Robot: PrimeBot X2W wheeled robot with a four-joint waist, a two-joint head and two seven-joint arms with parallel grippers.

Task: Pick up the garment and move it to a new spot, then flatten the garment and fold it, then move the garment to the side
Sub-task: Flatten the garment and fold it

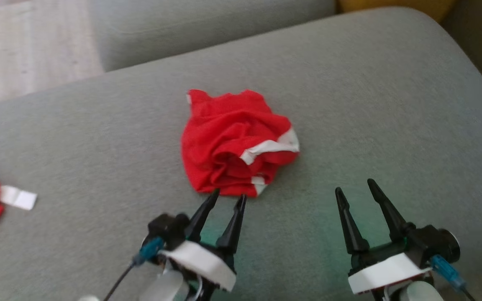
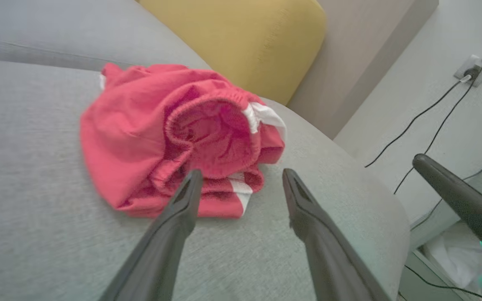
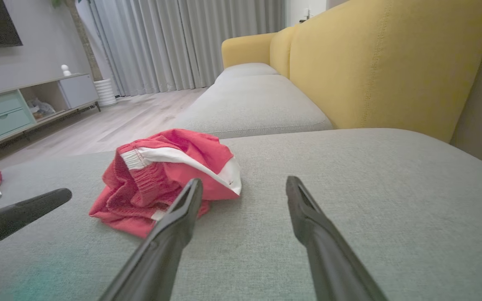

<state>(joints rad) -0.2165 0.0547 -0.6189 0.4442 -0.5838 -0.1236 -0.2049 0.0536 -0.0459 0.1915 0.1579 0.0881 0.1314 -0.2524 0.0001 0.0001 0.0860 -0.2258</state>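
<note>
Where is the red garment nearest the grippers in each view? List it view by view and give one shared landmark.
Head view: garment at centre, just beyond the left gripper.
Left wrist view: garment centre-left.
Right wrist view: garment left of centre.
Shared landmark: yellow backrest, at the top right edge in the head view, top centre in the left wrist view, upper right in the right wrist view.
</note>
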